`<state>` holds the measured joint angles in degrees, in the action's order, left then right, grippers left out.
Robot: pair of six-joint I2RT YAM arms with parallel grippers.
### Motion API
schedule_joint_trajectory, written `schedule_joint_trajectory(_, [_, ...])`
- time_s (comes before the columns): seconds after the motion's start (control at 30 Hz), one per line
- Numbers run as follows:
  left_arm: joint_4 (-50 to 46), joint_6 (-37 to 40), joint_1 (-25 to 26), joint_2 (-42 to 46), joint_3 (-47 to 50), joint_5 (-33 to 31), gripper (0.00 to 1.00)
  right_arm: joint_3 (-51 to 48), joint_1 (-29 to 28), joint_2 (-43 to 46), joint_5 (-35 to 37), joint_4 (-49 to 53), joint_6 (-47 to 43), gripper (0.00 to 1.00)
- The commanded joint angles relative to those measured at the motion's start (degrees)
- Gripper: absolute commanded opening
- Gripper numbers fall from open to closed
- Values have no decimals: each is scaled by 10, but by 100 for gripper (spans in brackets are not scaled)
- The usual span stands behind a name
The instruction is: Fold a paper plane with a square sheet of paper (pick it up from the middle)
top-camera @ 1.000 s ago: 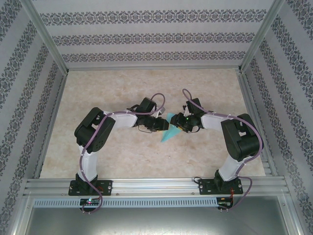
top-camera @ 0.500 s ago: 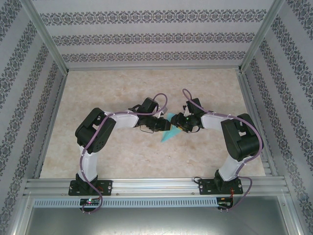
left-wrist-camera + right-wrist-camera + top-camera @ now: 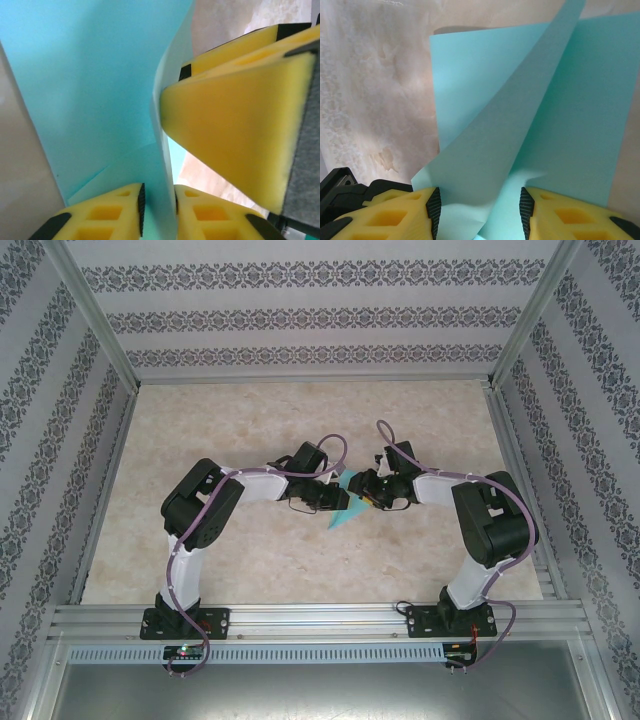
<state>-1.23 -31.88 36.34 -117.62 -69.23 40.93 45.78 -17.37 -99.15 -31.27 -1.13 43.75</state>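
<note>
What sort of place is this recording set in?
Most likely a lab robot test cell: an aluminium frame encloses a marble-look tabletop, patterned wall panels line three sides, and the left arm and right arm, bolted to the near rail, handle a teal paper sheet.

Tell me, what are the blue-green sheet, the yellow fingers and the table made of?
The square sheet of paper looks like thin matte paper: it bends and holds a crease. The yellow fingers seem foam or soft plastic, dull, with moulded hollows. The table looks marble-patterned, stone or laminate.
</note>
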Motion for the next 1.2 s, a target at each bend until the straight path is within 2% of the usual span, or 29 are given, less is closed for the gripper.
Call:
schedule_joint_trajectory(0.0, [3,17,6,-3,0,-16,19,-17,5,-8,2,17,-1,49])
schedule_joint_trajectory(0.17, [9,18,6,1,7,-26,13,-16,15,27,4,32,-20,49])
schedule_joint_trajectory(0.4, [35,-6,2,4,24,-27,12,-32,20,49,-2,11,-31,49])
schedule_joint_trajectory(0.77, [86,-41,-6,12,46,-2,12,7,10,15,-24,17,-53,49])
schedule_joint_trajectory(1.1, [95,-44,-8,13,51,2,13,36,3,-21,-7,40,-61,47])
schedule_joint_trajectory(1.17, [103,-46,-9,12,53,2,15,35,2,-26,-4,42,-60,47])
